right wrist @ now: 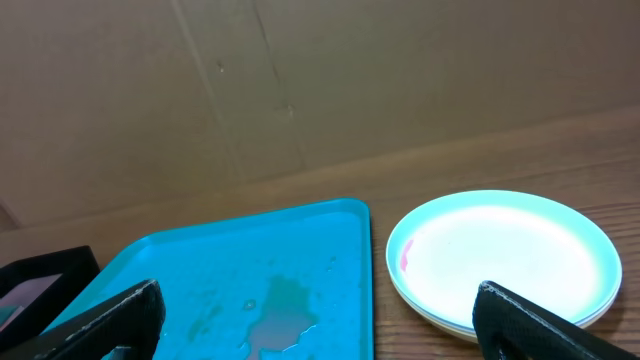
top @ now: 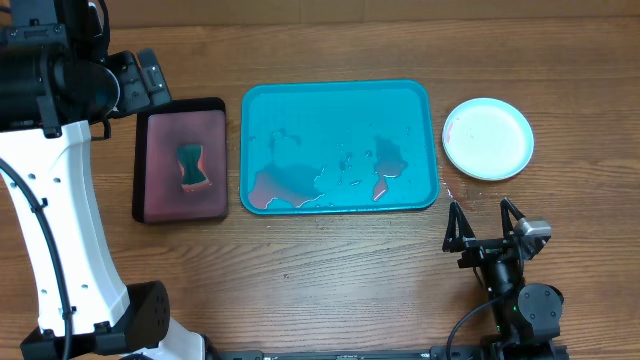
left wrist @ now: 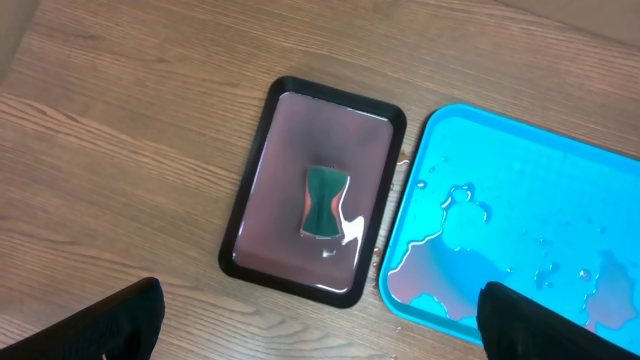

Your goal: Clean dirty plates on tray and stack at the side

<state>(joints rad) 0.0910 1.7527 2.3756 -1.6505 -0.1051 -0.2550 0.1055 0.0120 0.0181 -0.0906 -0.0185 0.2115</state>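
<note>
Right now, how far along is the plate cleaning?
Looks nearly done: the tray holds only puddles, the plates sit stacked to its right. In hand: nothing, left claw and right claw are open, empty. Left: perhaps the faint pink mark on the top one.

A brown wood-grain counter [top: 330, 260] fills the overhead view, its grain running left to right with darker streaks and a few small knots. Along the far edge stands a plain tan panel [right wrist: 300, 80] that looks like cardboard, marked by a slanting crease and faint seams. In the right wrist view it meets the counter along a line rising to the right. The light is soft and even, throwing only faint shadows on the wood.
</note>
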